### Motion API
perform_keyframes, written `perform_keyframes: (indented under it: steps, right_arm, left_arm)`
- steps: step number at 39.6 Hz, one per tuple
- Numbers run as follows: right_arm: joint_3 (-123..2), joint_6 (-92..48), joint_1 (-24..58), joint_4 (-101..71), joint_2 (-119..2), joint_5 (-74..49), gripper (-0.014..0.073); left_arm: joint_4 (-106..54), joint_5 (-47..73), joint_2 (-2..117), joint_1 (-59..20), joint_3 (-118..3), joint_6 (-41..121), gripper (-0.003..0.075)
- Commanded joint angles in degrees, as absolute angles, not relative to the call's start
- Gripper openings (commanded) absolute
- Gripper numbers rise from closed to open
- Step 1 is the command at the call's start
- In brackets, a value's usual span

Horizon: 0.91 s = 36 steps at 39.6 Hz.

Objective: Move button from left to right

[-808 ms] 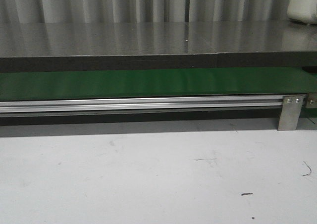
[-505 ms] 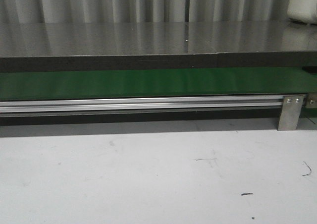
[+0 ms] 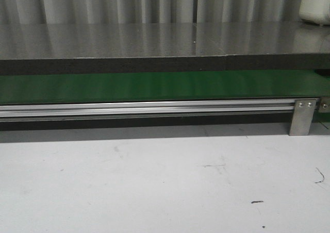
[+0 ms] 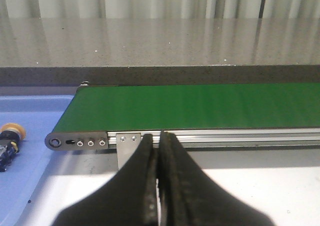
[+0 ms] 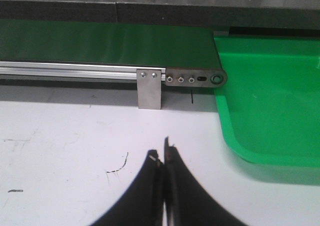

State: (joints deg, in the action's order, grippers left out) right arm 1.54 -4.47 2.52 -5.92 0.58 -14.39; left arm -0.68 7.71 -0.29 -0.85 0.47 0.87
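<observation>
The button (image 4: 9, 140), a small black body with an orange-yellow cap, lies in a blue tray (image 4: 37, 111) past the left end of the green belt (image 4: 200, 106); it shows only at the edge of the left wrist view. My left gripper (image 4: 158, 138) is shut and empty, in front of the belt's aluminium rail, well apart from the button. My right gripper (image 5: 163, 153) is shut and empty over the white table, in front of the belt's right end (image 5: 125, 43). Neither gripper nor the button shows in the front view.
A green bin (image 5: 272, 101) stands at the belt's right end. The belt (image 3: 154, 86) runs across the front view on an aluminium rail (image 3: 144, 109) with a metal bracket (image 3: 302, 117). A grey shelf (image 3: 154, 39) lies behind it, white table (image 3: 154, 181) in front.
</observation>
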Motion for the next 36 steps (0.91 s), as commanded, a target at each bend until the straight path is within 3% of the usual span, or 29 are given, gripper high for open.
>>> perform_keyframes:
  steps: [1,9,16,21,29,36]
  right_arm:
    - [1.04,-4.90,2.02,-6.02,1.54,-9.60,-0.0067]
    - [1.04,-3.95,2.02,-6.16,1.54,-7.87,-0.0067]
    - [-1.62,-3.86,2.02,-6.16,1.54,-0.54,-0.0067]
    - [-11.29,-3.90,1.95,-6.11,0.35,-5.42,-0.0067]
    - [-27.52,-3.85,1.95,-6.11,-14.51,-18.53,-0.0067]
    - [-33.20,-3.85,2.08,-6.11,-23.67,-20.01,-0.0067]
  left_arm:
    - [-0.90,2.96,-1.30,-0.84,2.18,0.38,-0.0021]
    - [-0.51,-4.23,-1.30,-0.84,2.07,0.96,-0.0021]
    - [-2.92,-18.91,-1.30,-0.84,-0.02,0.96,-0.0021]
    - [-3.22,-8.06,1.26,-0.84,-10.04,0.96,-0.0021]
    - [-2.10,8.91,16.11,-0.84,-25.04,0.96,-0.0021]
    - [-1.49,17.82,26.56,-0.84,-29.90,0.96,-0.0021]
